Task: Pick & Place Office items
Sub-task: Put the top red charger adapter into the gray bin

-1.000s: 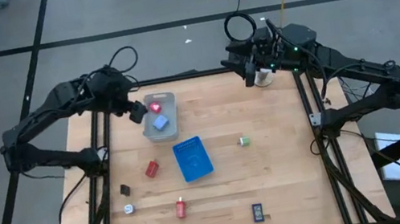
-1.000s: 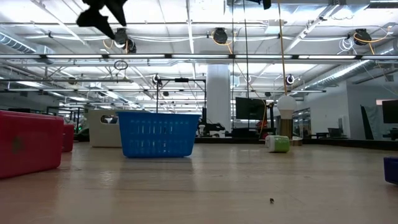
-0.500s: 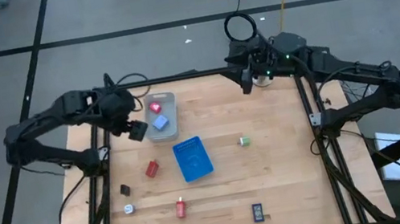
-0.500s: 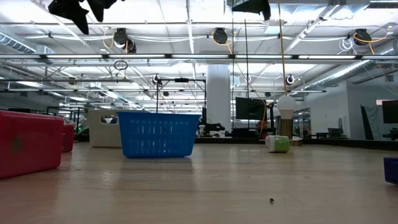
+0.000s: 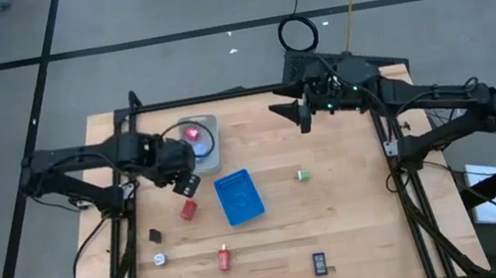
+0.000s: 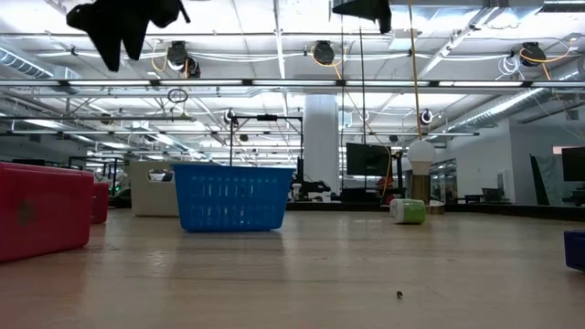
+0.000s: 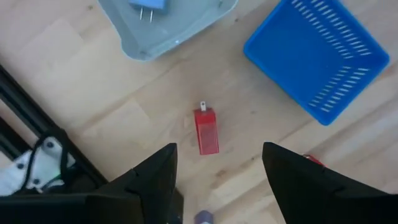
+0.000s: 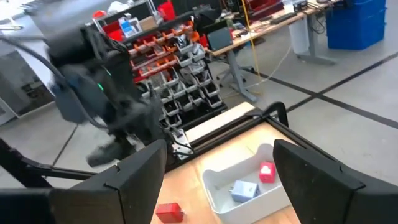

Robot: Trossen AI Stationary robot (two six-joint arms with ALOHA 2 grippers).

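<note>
Two items, a red piece (image 5: 193,133) and a pale blue piece (image 7: 149,6), already lie in the grey tray (image 5: 211,157); the left gripper (image 5: 186,184), jaws open and empty, has swung off the tray to hover over the red plug (image 7: 206,130) on the table, likely the next pick; the right gripper (image 5: 304,117) waits open at the far edge.

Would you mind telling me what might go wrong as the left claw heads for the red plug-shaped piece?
1. The small red plug-shaped piece lies flat on the wood, so the open left claw above it might nudge it aside rather than pinch it.
2. The blue slotted basket sits close by; a descent off to that side could clip it.
3. The grey rectangular tray already holds two pieces, so a drop could bounce out.
</note>
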